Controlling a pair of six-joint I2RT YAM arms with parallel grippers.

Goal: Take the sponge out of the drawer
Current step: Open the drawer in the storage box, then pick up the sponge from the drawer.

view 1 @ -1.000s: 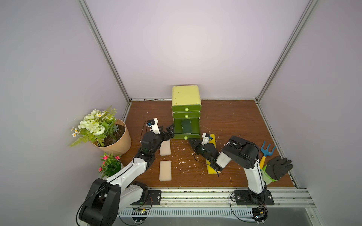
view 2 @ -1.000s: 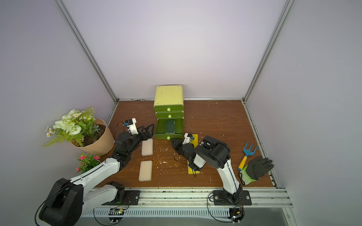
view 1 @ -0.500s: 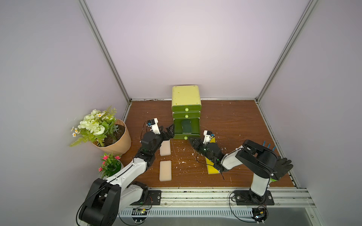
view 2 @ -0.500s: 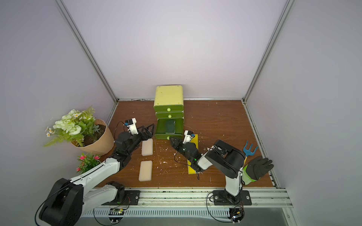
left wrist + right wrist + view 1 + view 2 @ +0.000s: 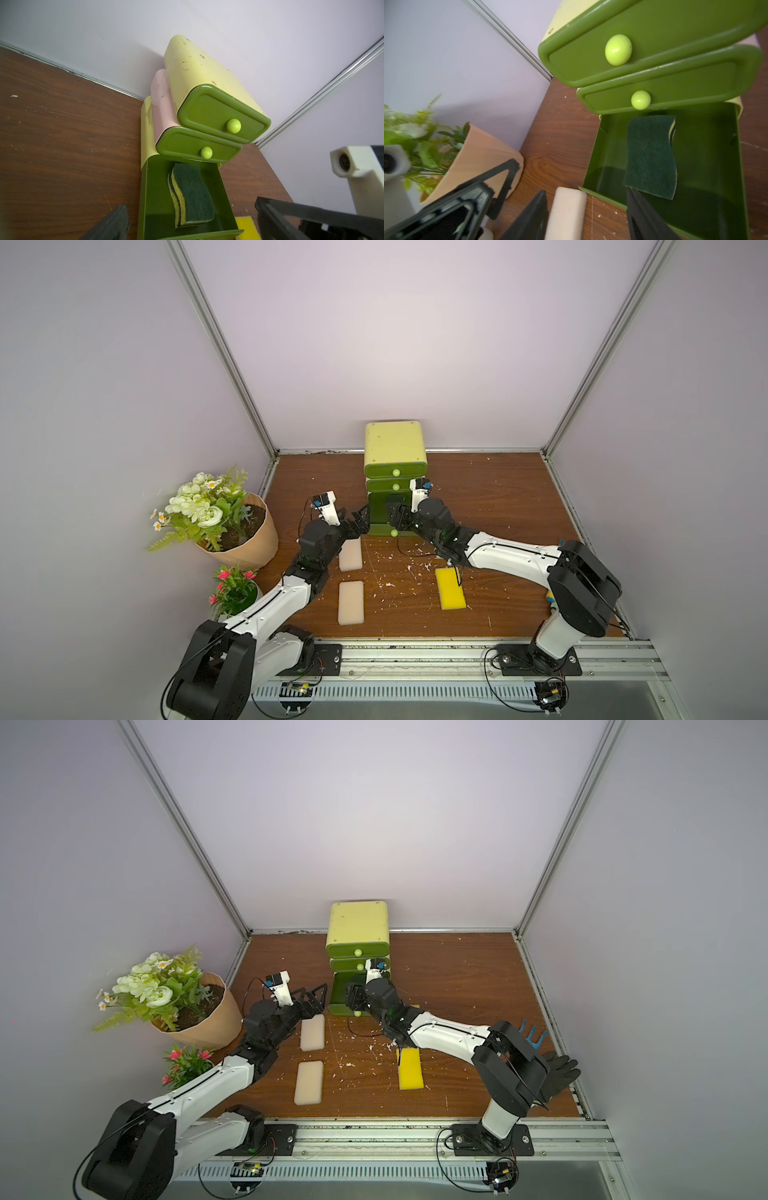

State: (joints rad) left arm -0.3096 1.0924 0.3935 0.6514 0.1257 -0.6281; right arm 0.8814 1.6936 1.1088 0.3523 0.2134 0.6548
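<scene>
The green-and-yellow drawer unit (image 5: 395,443) stands at the back wall with its bottom drawer (image 5: 149,197) pulled out. The sponge (image 5: 652,155), dark green on top and yellow below, lies flat inside the drawer and also shows in the left wrist view (image 5: 193,195). My right gripper (image 5: 395,516) hovers open at the drawer's front edge. One finger (image 5: 639,207) is at the sponge's near edge, the other (image 5: 533,214) outside the drawer; nothing is held. In both top views this gripper hides the sponge. My left gripper (image 5: 359,518) stands wide open just left of the drawer, empty.
A yellow sponge (image 5: 451,589) lies on the table under my right forearm. Two white foam pads (image 5: 350,556) (image 5: 351,602) lie by my left arm. A potted plant (image 5: 245,539) and small pink flowers (image 5: 232,585) stand left. A blue rake (image 5: 534,1038) and black glove (image 5: 559,1077) lie right.
My right gripper has risen from low at the drawer's front to above the open drawer, and its jaws have opened wider. The left arm has stayed put.
</scene>
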